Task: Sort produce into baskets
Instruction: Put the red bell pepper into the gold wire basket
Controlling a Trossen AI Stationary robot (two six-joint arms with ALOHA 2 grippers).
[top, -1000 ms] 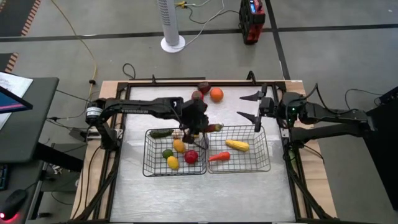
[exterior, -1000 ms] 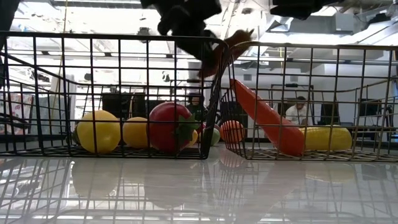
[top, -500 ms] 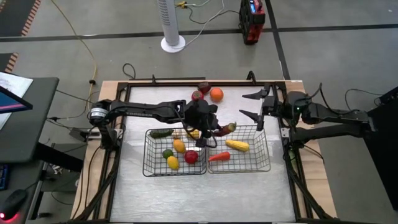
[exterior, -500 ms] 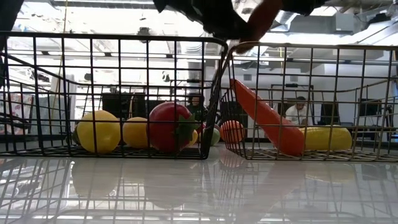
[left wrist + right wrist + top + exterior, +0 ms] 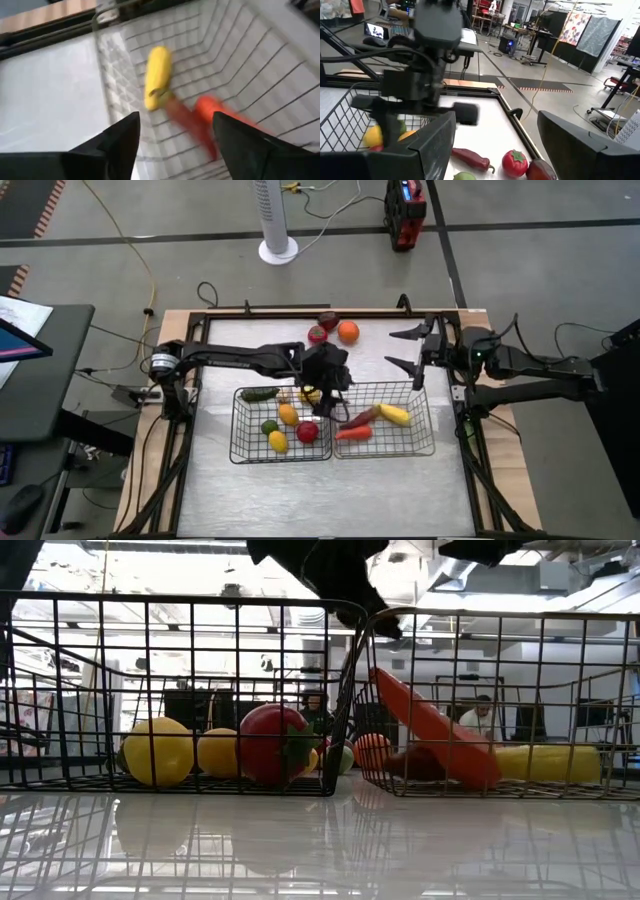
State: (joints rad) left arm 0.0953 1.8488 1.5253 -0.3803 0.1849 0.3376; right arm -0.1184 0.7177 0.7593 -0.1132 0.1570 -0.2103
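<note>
Partly blurred – dark red vegetable, orange carrot

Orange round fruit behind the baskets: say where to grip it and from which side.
Take the orange round fruit across its middle, straight down from above: it is a ball lying free on the table. The red fruit sits close on its left-arm side, so probably close on it front to back. The open right pincer is nearest.

two wire baskets, six pieces of produce in one, three in the other
</note>
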